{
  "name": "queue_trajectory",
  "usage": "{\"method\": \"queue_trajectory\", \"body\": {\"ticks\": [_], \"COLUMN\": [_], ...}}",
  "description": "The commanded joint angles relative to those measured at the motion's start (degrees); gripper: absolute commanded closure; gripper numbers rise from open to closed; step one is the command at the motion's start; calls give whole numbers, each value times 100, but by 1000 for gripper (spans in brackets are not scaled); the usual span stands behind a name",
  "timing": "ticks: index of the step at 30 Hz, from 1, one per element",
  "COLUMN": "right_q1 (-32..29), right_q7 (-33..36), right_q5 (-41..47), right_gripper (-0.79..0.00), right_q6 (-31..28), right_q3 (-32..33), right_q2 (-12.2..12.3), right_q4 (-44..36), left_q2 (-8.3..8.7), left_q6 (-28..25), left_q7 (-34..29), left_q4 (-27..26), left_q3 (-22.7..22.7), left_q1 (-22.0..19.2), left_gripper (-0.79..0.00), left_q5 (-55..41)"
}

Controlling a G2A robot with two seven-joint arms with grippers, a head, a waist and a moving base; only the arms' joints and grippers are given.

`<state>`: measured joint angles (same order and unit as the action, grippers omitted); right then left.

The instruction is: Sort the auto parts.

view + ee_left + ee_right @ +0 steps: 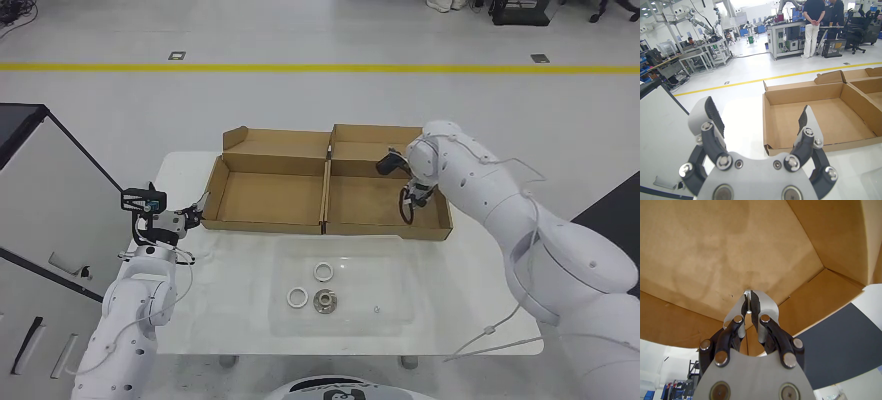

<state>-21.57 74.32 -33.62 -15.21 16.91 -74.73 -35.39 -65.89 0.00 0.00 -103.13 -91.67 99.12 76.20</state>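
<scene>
Right pincer [750, 294] pinches a threaded bolt [748, 304], low inside the right cardboard box [715, 247]. The bolt is judged light, stiff and slippery — grip across the shank, mid-length. Left pincer [757, 106] stands spread, beside the left box [819, 121] on the table [480, 280].

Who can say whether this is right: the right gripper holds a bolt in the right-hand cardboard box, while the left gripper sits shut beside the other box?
Not quite. The left gripper is open, as the left wrist view shows. The right gripper does hold a bolt in the right-hand cardboard box.
</scene>
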Motion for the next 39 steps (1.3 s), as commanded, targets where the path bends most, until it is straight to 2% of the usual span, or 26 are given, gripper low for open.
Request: {"method": "queue_trajectory", "body": {"ticks": [1,5,8,10,16,17,19,20,21,26,31,35,39], "right_q1": [-13,-34,-50,-61,-101,-105,-108,-101,-93,59,71,50,-116], "right_q7": [-34,-84,-114,-123,-209,-232,-306,-331,-357,-341,-287,-146,191], "right_q5": [-15,-2,-9,-22,-16,-21,-51,-59,-61,-51,-98,-131,-111], "right_gripper": [0,0,-105,-215,-363,-403,-576,-711,-785,-785,-785,-785,-785], "right_q6": [-10,-21,-37,-38,-88,-105,-144,-152,-150,-155,-192,-288,-201], "right_q3": [11,53,79,94,162,174,195,210,229,386,578,825,1259], "right_q2": [-27,-77,-109,-129,-173,-178,-184,-187,-188,-150,7,230,580], "right_q4": [39,116,165,204,305,313,317,305,288,73,-292,-808,-1845], "left_q2": [0,0,0,0,0,0,0,0,0,0,0,0,0], "left_q6": [0,0,0,0,0,0,0,0,0,0,0,0,0], "left_q7": [0,0,0,0,0,0,0,0,0,0,0,0,0], "left_q4": [0,0,0,0,0,0,0,0,0,0,0,0,0], "left_q3": [0,0,0,0,0,0,0,0,0,0,0,0,0], "left_q1": [0,0,0,0,0,0,0,0,0,0,0,0,0], "left_gripper": [-785,-785,-785,-785,-785,-785,-785,-785,-785,-785,-785,-785,-785], "left_q5": [0,0,0,0,0,0,0,0,0,0,0,0,0]}}
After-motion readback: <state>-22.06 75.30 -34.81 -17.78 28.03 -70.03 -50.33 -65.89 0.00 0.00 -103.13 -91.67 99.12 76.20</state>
